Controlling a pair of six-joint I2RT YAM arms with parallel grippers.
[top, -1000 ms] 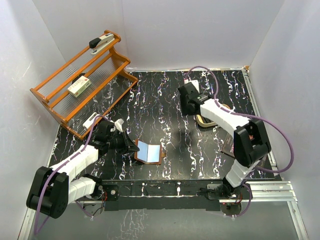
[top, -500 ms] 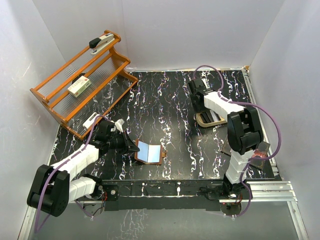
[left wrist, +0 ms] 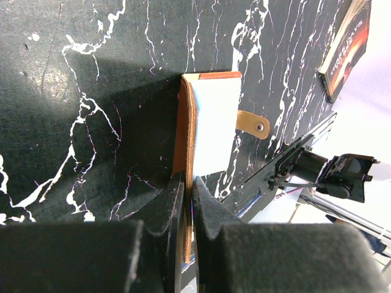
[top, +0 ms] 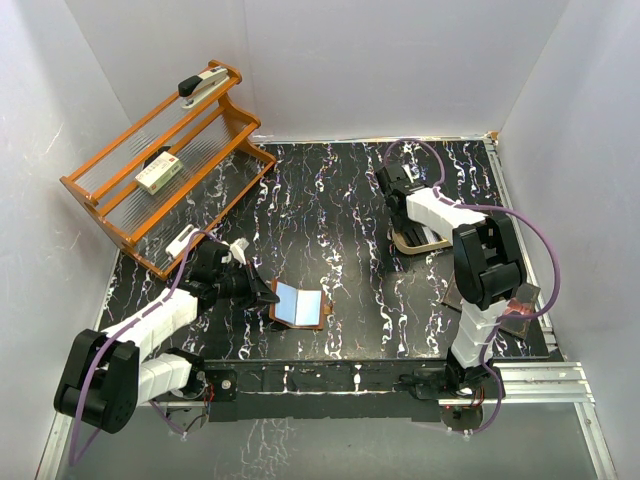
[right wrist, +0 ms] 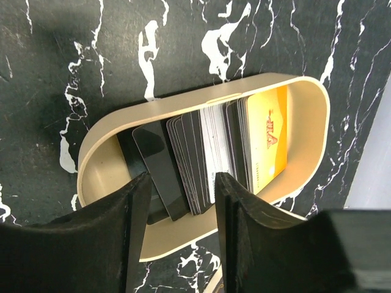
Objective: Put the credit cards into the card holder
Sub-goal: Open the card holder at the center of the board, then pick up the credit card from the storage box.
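From above, the black marbled desk (top: 330,200) is seen with white walls round it. Much bare room is left in the middle and at the back. An orange rack (top: 100,217) is set in the far left corner. A stapler (top: 203,83) is laid on its top and a white-and-green box (top: 158,175) on its shelf. The card holder (top: 298,305) is spread open near the front edge, with its left edge pinched by the left fingers (top: 270,293). The right fingers (top: 399,215) are held over a tan tray (top: 405,245) on the right, well apart from the card holder.

In the left wrist view, the left fingers (left wrist: 188,192) are squeezed tight on the brown edge of the card holder (left wrist: 214,122). Its pale inside is turned up. Its snap tab (left wrist: 253,125) is laid flat on the desk. A dark lettered book (left wrist: 348,46) is seen at the far corner.

In the right wrist view, the oval tray (right wrist: 98,177) is packed with credit cards (right wrist: 201,152) stood on edge, with black ones at one end and an orange one at the other. The right fingers (right wrist: 181,183) are held half wide above them. Whether a card is touched cannot be told.
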